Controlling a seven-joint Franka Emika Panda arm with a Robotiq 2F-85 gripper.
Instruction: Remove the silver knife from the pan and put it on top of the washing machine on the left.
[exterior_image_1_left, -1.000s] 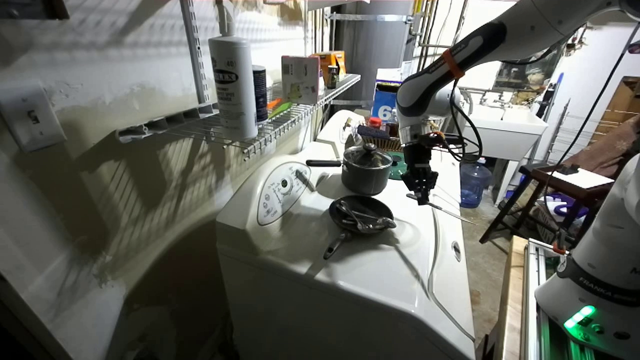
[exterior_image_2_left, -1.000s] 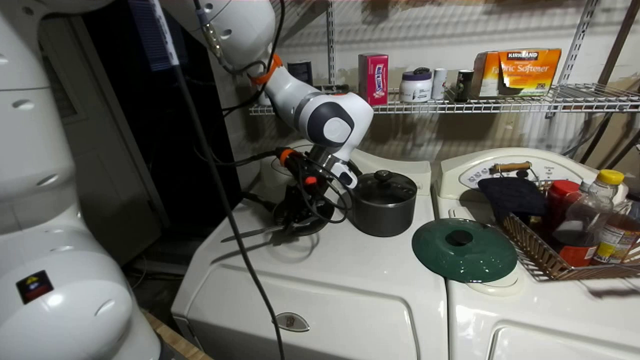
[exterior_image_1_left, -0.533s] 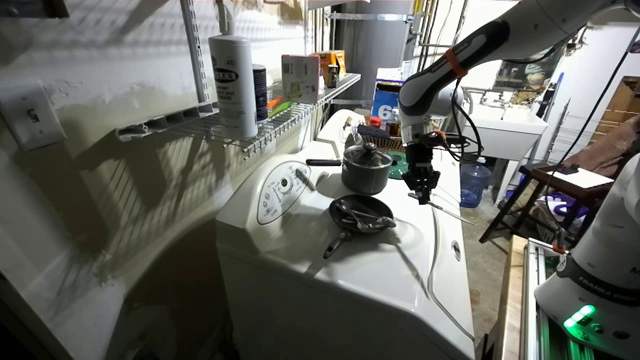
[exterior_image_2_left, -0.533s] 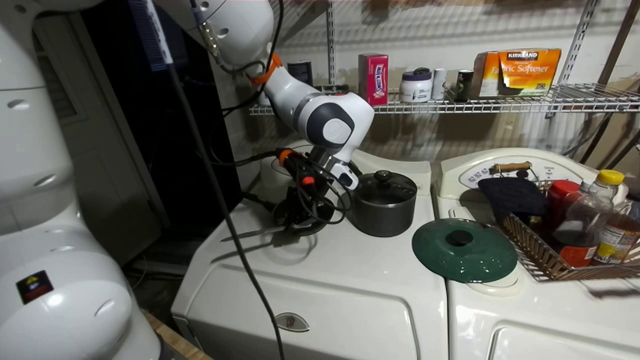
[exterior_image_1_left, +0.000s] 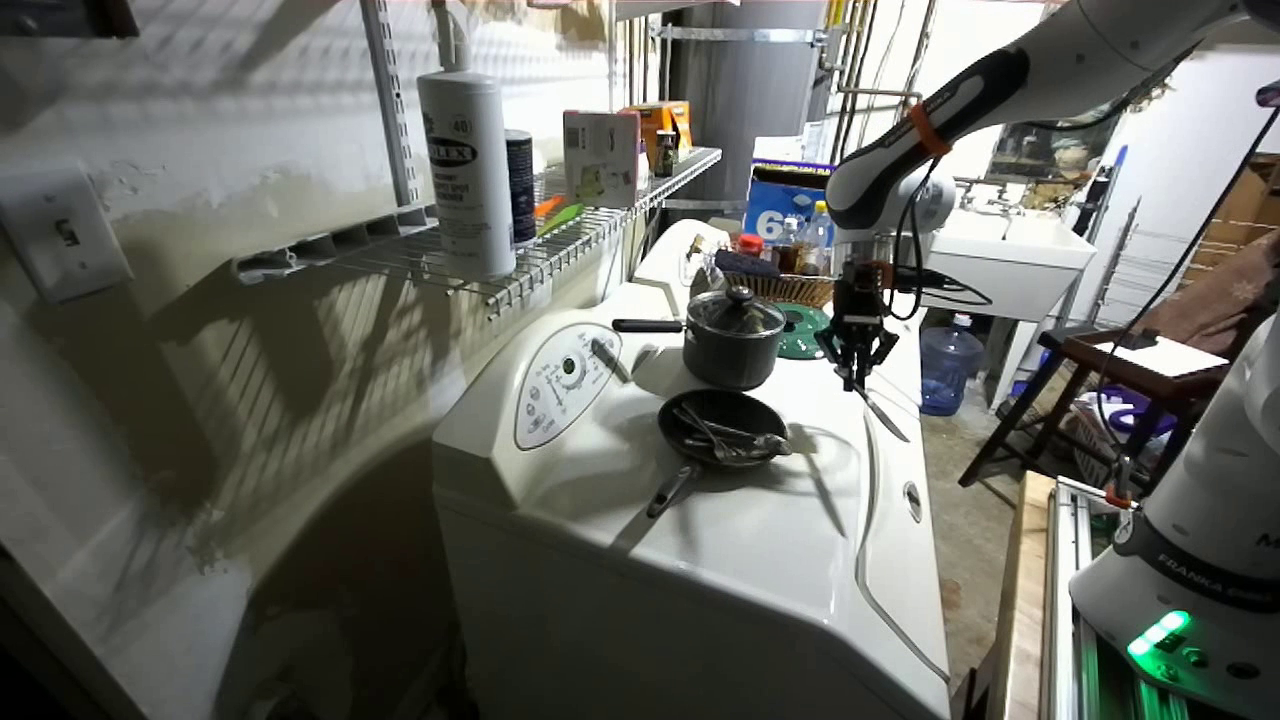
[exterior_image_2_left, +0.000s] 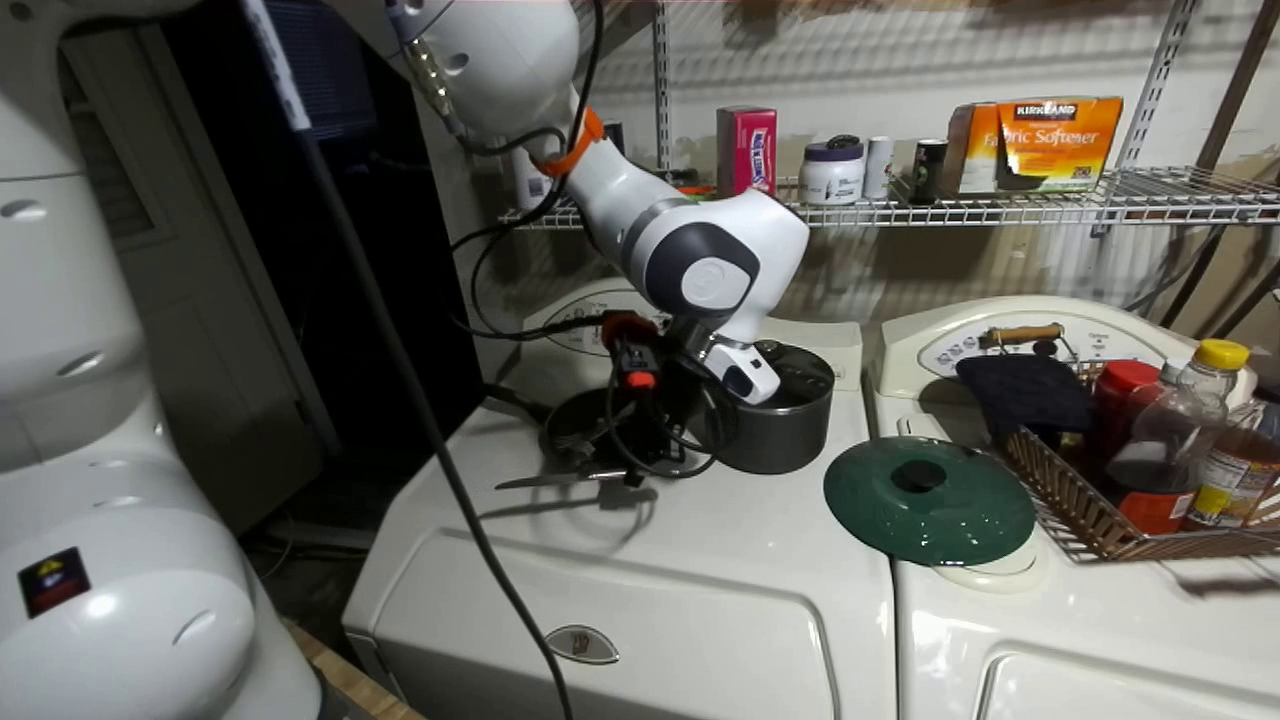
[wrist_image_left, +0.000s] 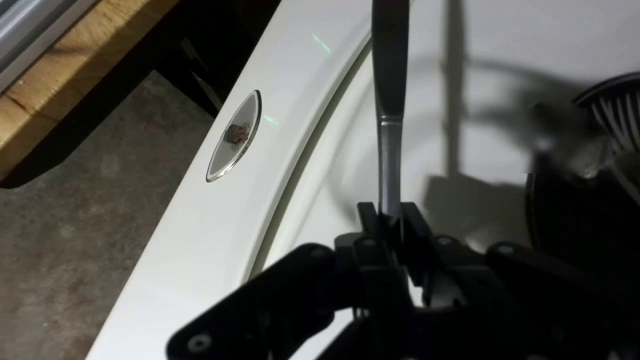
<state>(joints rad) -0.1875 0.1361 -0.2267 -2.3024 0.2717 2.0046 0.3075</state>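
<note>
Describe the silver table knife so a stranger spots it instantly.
Find the white washing machine carrying the lidded saucepan. Above its top, black fingers hold the silver table knife by its handle. It alone is in the air; the other utensils lie in the frying pan.

A dark lidded pot (exterior_image_1_left: 733, 355) stands near a green lid (exterior_image_2_left: 940, 520). Just beside that lid, a brown basket (exterior_image_2_left: 1195, 545) holds a yellow-capped bottle (exterior_image_2_left: 1168, 442) and a red-capped container (exterior_image_2_left: 1122, 398), with a dark cloth (exterior_image_2_left: 1028, 392) at its edge. Above, a white wire shelf (exterior_image_2_left: 1200, 214) carries a pink-red box (exterior_image_2_left: 747, 150), a purple-lidded white jar (exterior_image_2_left: 832, 178) and an orange fabric softener box (exterior_image_2_left: 1058, 150). In an exterior view, a blue water jug (exterior_image_1_left: 950, 368) stands on the floor (exterior_image_1_left: 962, 510) near a white sink (exterior_image_1_left: 1003, 282).
</note>
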